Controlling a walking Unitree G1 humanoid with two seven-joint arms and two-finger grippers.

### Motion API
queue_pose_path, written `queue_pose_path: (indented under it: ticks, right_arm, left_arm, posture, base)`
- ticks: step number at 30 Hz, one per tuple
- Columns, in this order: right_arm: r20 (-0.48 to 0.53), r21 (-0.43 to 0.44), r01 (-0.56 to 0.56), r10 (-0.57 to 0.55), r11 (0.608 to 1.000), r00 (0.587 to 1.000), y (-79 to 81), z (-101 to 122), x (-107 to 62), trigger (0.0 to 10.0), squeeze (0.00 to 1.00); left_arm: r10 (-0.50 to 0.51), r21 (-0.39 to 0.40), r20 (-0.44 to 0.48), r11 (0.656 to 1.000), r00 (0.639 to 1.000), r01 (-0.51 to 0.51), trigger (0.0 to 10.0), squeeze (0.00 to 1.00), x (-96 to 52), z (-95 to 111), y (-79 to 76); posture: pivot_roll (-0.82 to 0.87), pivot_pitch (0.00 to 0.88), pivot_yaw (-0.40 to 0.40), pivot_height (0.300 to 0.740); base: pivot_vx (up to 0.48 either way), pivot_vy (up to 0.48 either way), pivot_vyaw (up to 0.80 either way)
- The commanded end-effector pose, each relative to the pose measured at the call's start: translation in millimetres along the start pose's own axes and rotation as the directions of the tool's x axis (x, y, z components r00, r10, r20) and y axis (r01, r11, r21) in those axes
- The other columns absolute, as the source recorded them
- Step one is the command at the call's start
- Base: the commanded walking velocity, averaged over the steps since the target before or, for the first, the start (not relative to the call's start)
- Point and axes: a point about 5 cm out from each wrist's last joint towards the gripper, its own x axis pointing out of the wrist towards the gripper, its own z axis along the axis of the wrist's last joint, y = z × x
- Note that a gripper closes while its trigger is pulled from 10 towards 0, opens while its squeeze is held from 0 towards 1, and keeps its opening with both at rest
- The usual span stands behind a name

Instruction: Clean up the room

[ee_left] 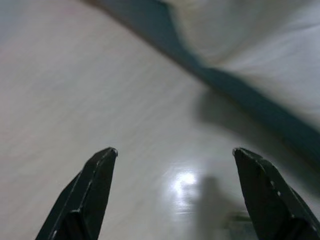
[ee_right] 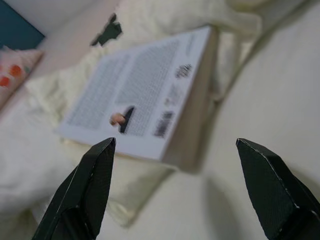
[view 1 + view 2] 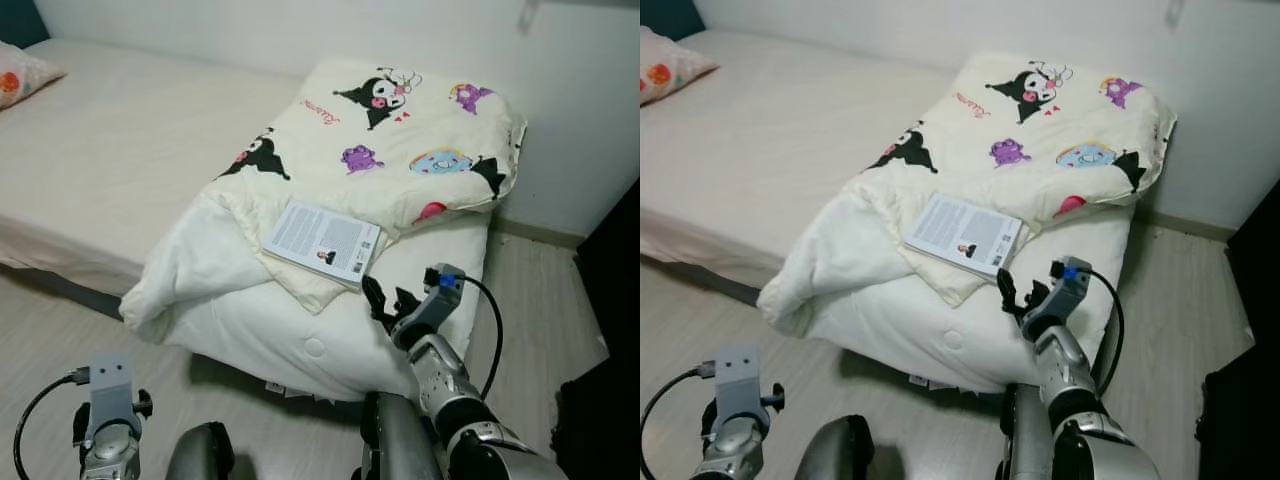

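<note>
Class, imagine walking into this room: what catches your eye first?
A cream comforter printed with cartoon characters lies bunched at the foot of the bed. On its folded edge rests a white book, back cover up. The right gripper, open, points at the book.

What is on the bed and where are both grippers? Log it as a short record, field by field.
book: white book, back cover up, lying on the folded quilt near the bed's foot
quilt: cream cartoon-print quilt, bunched at the foot of the bed
pillow: pillow at the far end of the bed
right gripper: right gripper open, raised just short of the book's near corner, not touching it
left gripper: left gripper open, low over the floor beside the bed
</note>
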Motion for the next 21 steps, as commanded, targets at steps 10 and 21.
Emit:
queue_pose_path:
  ticks: [10,21]
  right_arm:
    - [0.043,0.118,-0.04,0.035,0.992,0.998,11.7,14.4,13.3,10.0,0.0]
    - [0.002,0.087,0.067,-0.067,0.994,0.998,10.3,32.3,25.3,10.0,0.0]
  left_arm:
    - [-0.114,-0.012,-0.049,0.993,0.992,0.114,10.0,0.0,-10.1,-22.0,-7.1]
    - [-0.116,0.053,-0.082,0.991,0.99,0.121,10.0,0.0,-28.4,-53.8,27.7]
  posture:
    - [-0.05,0.251,0.008,0.535]
    - [0.02,0.369,0.022,0.535]
  base:
    - [0.0,0.0,0.0]
    - [0.0,0.0,0.0]
